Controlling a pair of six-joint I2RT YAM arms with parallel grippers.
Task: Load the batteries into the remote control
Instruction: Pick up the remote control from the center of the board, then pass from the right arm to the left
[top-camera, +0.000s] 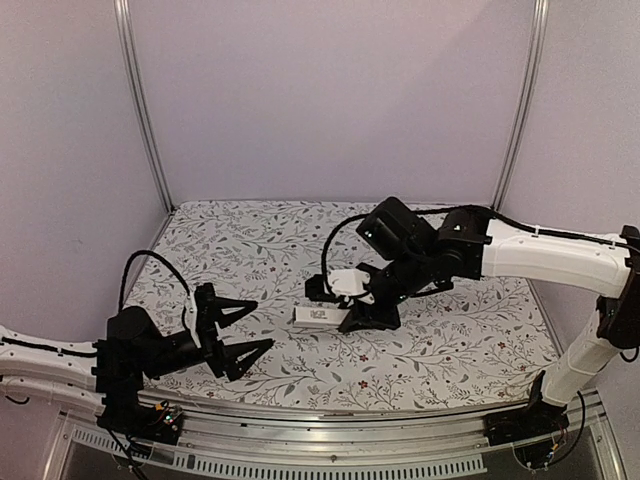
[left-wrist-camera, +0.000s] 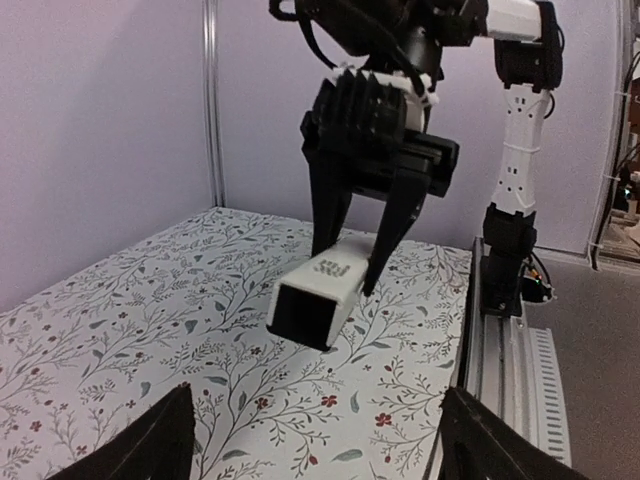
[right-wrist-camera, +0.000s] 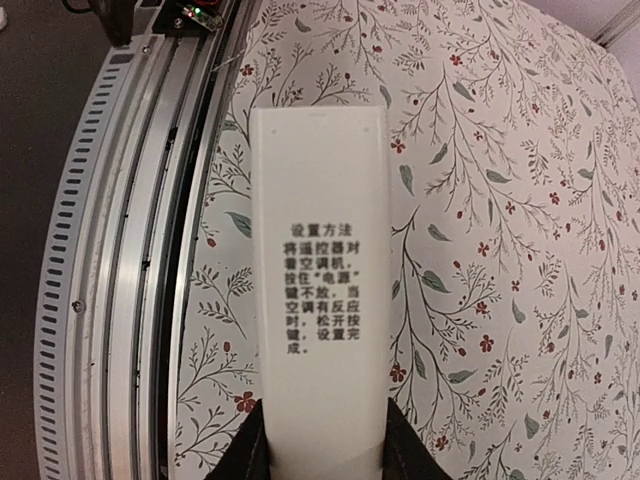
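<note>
The remote control (top-camera: 320, 316) is a slim white bar held at one end by my right gripper (top-camera: 368, 318), mid-table. In the right wrist view, black fingertips (right-wrist-camera: 243, 462) press both sides of the remote control (right-wrist-camera: 320, 200), whose face carries printed black characters. In the left wrist view, the right gripper (left-wrist-camera: 345, 268) holds the remote control (left-wrist-camera: 335, 275) with its dark end face pointing at the camera, well above the cloth. My left gripper (top-camera: 262, 323) stands open and empty at the front left, apart from the remote; its fingers (left-wrist-camera: 150, 445) flank bare cloth. No batteries are in view.
A floral cloth (top-camera: 450, 340) covers the table. A metal rail (top-camera: 330, 415) runs along the near edge, also seen in the right wrist view (right-wrist-camera: 130, 250). Lilac walls and two frame posts (top-camera: 140, 110) enclose the back and sides.
</note>
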